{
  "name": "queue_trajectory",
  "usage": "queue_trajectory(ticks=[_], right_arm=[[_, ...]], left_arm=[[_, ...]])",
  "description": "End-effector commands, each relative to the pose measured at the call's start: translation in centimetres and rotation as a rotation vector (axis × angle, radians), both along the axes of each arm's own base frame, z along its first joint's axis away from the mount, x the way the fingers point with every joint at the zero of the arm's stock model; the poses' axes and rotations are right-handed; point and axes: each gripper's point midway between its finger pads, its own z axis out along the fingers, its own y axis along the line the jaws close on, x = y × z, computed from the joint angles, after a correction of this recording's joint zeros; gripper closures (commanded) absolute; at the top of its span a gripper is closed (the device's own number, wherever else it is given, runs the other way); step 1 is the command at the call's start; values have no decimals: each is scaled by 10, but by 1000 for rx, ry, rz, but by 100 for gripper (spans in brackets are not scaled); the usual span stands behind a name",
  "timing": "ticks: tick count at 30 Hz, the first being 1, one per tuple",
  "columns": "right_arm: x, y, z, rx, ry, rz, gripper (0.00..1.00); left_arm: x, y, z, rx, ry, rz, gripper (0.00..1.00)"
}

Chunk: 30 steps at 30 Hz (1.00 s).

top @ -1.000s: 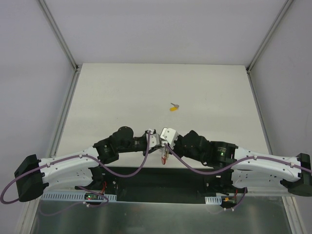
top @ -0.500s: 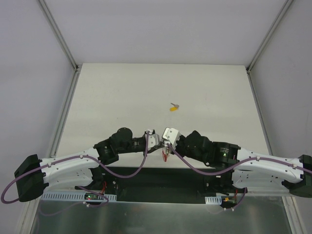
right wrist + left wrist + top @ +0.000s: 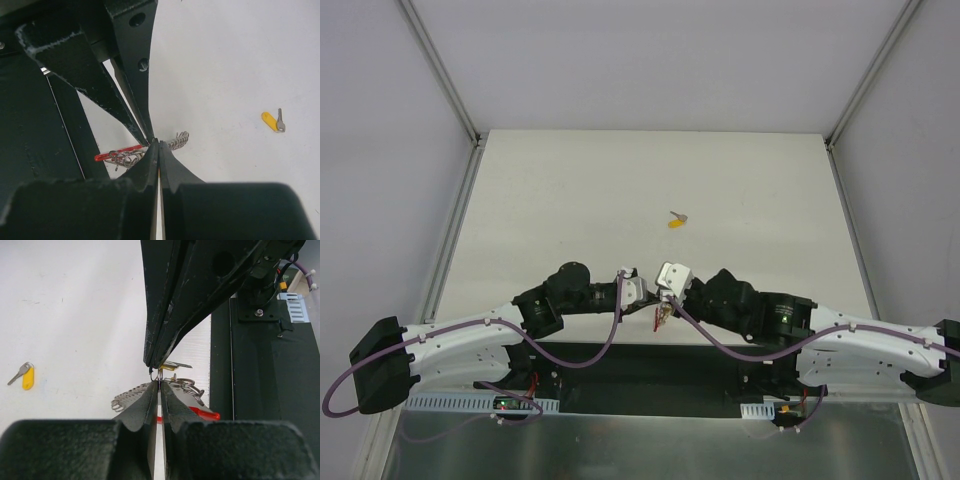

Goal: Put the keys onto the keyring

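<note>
My left gripper [image 3: 639, 291] and right gripper [image 3: 664, 287] meet tip to tip above the table's near edge. The left gripper [image 3: 159, 383] is shut on a thin metal ring of the keyring [image 3: 186, 386]. Its red loop [image 3: 204, 413] and grey chain strap [image 3: 128, 397] hang below. The right gripper [image 3: 156, 143] is shut on the same ring, with a small yellow-headed key [image 3: 169, 366] beside it. The keyring shows in the right wrist view [image 3: 123, 155] and in the top view [image 3: 660, 318]. A second yellow-headed key [image 3: 676, 220] lies loose on the table, also seen by both wrists [image 3: 23, 376] [image 3: 273, 121].
The white table [image 3: 570, 190] has raised rails along its left and right edges. The black base plate [image 3: 265, 370] lies right under the grippers at the near edge.
Both grippers have barely moved, still tip to tip, with the keyring hanging between them. The loose key has not moved.
</note>
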Motion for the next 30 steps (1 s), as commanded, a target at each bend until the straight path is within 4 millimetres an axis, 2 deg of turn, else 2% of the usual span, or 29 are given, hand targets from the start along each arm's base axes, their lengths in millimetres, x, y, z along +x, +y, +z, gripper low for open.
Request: queue_trajectory(ticks=[1, 10, 22, 27, 30], right_arm=[[-1, 7, 23, 102, -11, 4, 99], [3, 0, 23, 106, -18, -31, 99], [24, -28, -2, 89, 9, -160, 99], [27, -23, -18, 71, 51, -159, 99], [29, -19, -19, 76, 66, -157, 99]], left_arm=[[-6, -4, 8, -42, 3, -32, 99], [-6, -5, 7, -35, 7, -38, 100], [0, 3, 23, -80, -63, 4, 100], [2, 9, 36, -132, -102, 33, 100], [2, 11, 36, -137, -109, 39, 100]])
